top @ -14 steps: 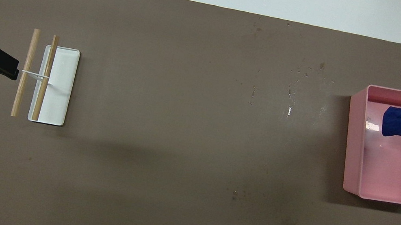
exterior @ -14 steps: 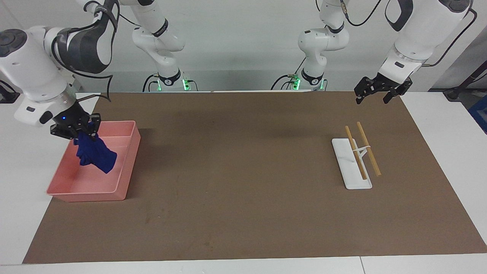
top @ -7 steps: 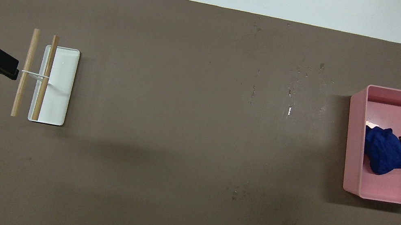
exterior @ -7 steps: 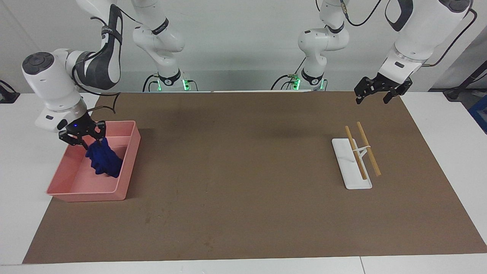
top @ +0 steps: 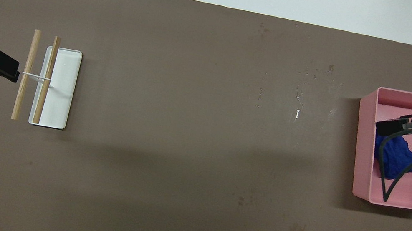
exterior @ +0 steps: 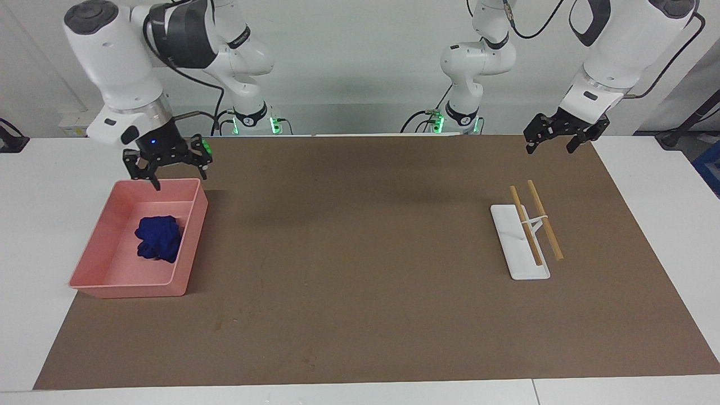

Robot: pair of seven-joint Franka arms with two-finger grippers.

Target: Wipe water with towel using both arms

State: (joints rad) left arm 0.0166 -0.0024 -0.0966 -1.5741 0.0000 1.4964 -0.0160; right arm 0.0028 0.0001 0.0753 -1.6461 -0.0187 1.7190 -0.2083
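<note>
A white table [exterior: 664, 236] carries a large brown rectangular mat [exterior: 360, 270] that covers most of its surface; bare white margins remain at both ends and along the edge farthest from the robots. The broad middle of the mat, between the two groups of things, is open, marked only by a few pale specks and faint stains [top: 299, 102].

One shallow pink rectangular plastic tray [exterior: 194, 236] sits at the right arm's end of the table, straddling the mat's edge. It holds one thing: the small deep royal blue cloth towel [exterior: 158, 238], crumpled in a heap on the tray floor, close to the wall that faces the table's middle. Nothing grips the towel.

One flat white rectangular dish [exterior: 514, 253] lies toward the left arm's end. Two light wooden sticks [exterior: 534, 222], joined by a thin white band, are held up side by side above the table: one over the dish, the other just beside it.

Four white jointed arms are present, two of them in the background. The right end effector [exterior: 167, 163] hangs above the tray's side facing the table's middle, well clear of the towel, its fingers spread apart and empty. The left end effector [exterior: 557, 135] waits above the mat near the dish and sticks, at the left arm's end, its fingers likewise apart and holding nothing.
</note>
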